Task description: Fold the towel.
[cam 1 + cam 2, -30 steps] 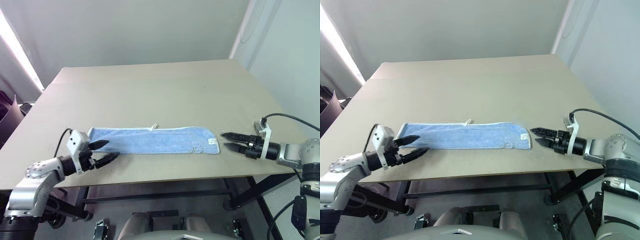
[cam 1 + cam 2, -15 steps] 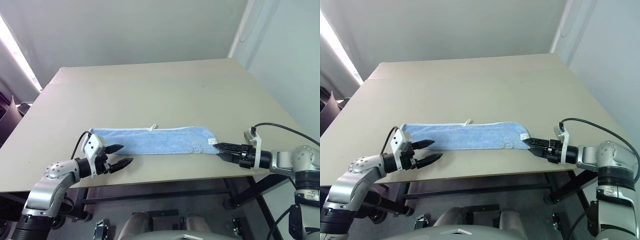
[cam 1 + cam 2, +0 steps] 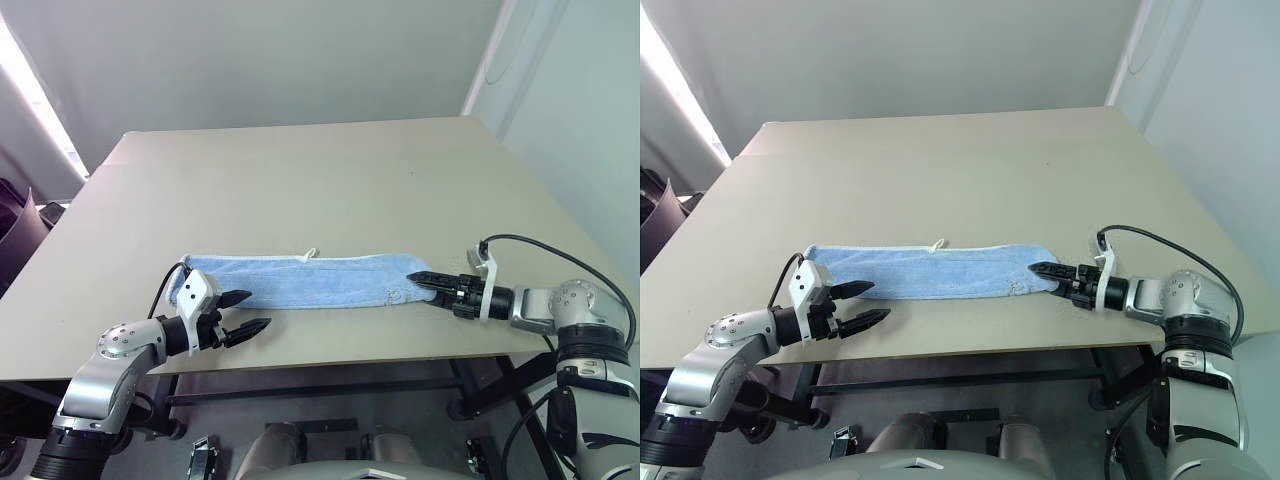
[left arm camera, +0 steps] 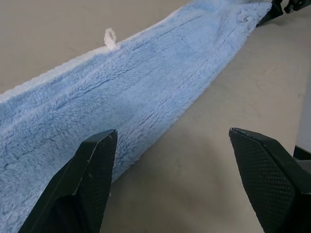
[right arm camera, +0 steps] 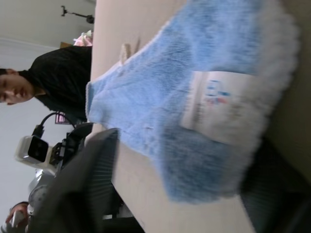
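Left tool [image 3: 245, 315] sits with its two black fingers spread wide, low over the surface [image 3: 300, 190] at about 7 o'clock, at the near long edge of the towel [image 3: 305, 282] near its left end, touching nothing. In the left wrist view one finger [image 4: 85, 187] lies over the towel's near edge and the other stands over bare surface.

Right tool [image 3: 418, 279] reaches in from 4 o'clock, its fingertips at the towel's right end, one finger above and one below the cloth in the right wrist view; whether they have pressed onto it I cannot tell.

Folded into a long narrow strip, the towel lies flat, running from 9 to 3 o'clock close to the surface's near edge. Its white loop [image 3: 308, 254] sticks out from the far long edge and the white tag [image 5: 211, 104] lies at the right end.

Toward 12 o'clock the surface is bare to its far edge. A person in black [image 5: 58, 77] shows in the right wrist view, beyond the towel's left end.
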Controlling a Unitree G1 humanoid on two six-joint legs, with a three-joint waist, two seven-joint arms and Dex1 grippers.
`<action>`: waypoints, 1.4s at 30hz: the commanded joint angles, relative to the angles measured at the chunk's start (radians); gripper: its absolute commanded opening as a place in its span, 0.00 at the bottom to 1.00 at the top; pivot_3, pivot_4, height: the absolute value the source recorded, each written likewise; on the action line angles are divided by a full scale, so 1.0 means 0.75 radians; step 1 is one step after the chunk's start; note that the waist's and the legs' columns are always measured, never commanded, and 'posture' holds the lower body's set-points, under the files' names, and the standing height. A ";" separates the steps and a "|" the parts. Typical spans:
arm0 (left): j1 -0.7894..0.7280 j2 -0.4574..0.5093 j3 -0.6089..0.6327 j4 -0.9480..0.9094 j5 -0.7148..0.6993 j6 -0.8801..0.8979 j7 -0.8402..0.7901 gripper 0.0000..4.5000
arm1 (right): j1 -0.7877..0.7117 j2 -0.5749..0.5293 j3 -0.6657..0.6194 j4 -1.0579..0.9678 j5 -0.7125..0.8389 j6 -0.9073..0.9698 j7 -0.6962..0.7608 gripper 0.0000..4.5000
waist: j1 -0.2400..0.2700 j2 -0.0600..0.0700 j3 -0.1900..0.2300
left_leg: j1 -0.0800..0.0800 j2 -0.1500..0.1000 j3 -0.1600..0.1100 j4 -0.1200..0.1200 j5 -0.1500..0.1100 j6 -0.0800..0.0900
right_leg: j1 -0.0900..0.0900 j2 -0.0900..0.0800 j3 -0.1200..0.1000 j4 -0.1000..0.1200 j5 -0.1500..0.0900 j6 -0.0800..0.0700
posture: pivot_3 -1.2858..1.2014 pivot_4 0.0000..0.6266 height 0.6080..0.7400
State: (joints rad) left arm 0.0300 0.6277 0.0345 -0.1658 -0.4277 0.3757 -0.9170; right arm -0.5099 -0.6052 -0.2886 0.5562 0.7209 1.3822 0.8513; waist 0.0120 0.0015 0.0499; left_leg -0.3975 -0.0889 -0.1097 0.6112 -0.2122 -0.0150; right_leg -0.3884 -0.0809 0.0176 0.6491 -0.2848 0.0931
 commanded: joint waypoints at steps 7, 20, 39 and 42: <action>-0.063 -0.004 0.017 0.036 0.030 -0.054 0.009 0.86 | -0.017 -0.080 -0.051 0.006 0.035 0.009 0.084 0.01 | -0.001 0.000 0.000 | 0.000 0.000 0.000 0.000 0.000 0.000 | 0.000 0.000 0.000 0.000 0.000 0.000 | 0.52 0.00 1.00; -0.075 -0.024 0.035 0.064 0.029 -0.030 0.034 0.86 | -0.129 -0.578 0.315 0.249 -0.291 -0.401 0.570 0.01 | -0.010 0.004 0.002 | -0.004 0.000 0.002 0.001 -0.001 0.002 | -0.002 -0.001 -0.001 -0.003 0.001 0.001 | 0.52 0.00 1.00; -0.137 0.016 0.018 0.104 0.053 -0.023 0.026 0.86 | -0.025 -0.374 0.409 -0.817 -0.206 -0.565 0.549 0.01 | -0.024 0.005 0.003 | -0.013 0.000 0.001 0.005 -0.003 -0.001 | -0.010 -0.002 0.000 -0.002 0.003 0.006 | 0.52 0.00 1.00; -0.147 0.019 0.007 0.109 0.063 -0.023 0.022 0.86 | -0.065 -0.296 0.497 -0.839 -0.227 -0.571 0.520 0.01 | -0.024 0.005 0.003 | -0.012 0.000 0.001 0.005 -0.003 -0.001 | -0.010 -0.002 0.000 -0.002 0.003 0.006 | 0.52 0.00 1.00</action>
State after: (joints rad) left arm -0.0553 0.6294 0.0322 -0.0782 -0.3843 0.3648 -0.8943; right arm -0.5209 -0.8434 0.0644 -0.0445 0.5496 0.9559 1.2539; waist -0.0057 0.0051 0.0518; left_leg -0.4069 -0.0893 -0.1089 0.6150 -0.2145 -0.0157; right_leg -0.3958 -0.0822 0.0173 0.6474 -0.2822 0.0975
